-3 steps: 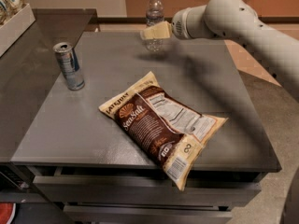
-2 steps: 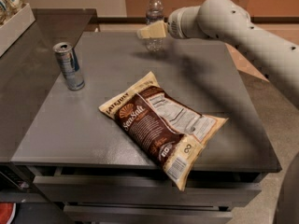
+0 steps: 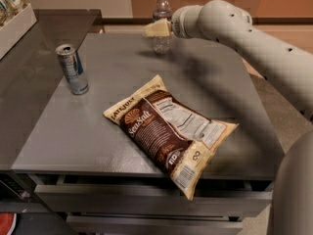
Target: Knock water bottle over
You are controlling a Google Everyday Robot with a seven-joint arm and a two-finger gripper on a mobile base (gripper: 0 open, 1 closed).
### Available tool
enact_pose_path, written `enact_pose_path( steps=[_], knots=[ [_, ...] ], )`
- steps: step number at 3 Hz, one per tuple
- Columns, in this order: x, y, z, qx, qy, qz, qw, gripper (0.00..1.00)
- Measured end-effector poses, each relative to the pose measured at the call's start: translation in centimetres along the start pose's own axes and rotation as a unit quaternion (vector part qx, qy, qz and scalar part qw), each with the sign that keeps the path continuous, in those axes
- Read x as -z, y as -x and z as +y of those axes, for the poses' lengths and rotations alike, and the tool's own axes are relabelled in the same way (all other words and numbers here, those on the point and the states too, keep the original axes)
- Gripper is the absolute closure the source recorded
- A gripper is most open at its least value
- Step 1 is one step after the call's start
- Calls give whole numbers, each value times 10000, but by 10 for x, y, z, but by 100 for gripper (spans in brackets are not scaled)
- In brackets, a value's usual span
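The water bottle [image 3: 162, 14] is clear ribbed plastic with a white cap. It stands upright at the far edge of the grey table [image 3: 98, 126]. My gripper [image 3: 152, 30] reaches in from the right at the end of the white arm [image 3: 244, 33]. Its cream-coloured tip lies across the front of the bottle's middle, at about label height, and hides part of it. Whether it touches the bottle does not show.
A silver-blue drink can [image 3: 72, 68] stands upright at the table's left side. A brown and cream chip bag [image 3: 168, 129] lies flat near the front middle. A white bin [image 3: 14, 18] sits on the adjoining counter at far left. Drawers run under the table's front edge.
My gripper and arm have shifted a little to the left across the bottle. The bottle still stands upright in the same place.
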State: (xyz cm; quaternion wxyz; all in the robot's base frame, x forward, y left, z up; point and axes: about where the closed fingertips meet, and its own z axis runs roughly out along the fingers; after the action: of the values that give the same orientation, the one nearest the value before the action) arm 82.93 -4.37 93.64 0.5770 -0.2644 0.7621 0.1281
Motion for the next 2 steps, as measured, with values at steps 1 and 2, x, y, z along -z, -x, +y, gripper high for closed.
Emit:
enact_pose_path(
  steps=[1, 2],
  knots=[
    [-8, 13, -4, -7, -61, -113, 9999, 0],
    [-15, 22, -1, -57, -14, -196, 9998, 0]
  ],
)
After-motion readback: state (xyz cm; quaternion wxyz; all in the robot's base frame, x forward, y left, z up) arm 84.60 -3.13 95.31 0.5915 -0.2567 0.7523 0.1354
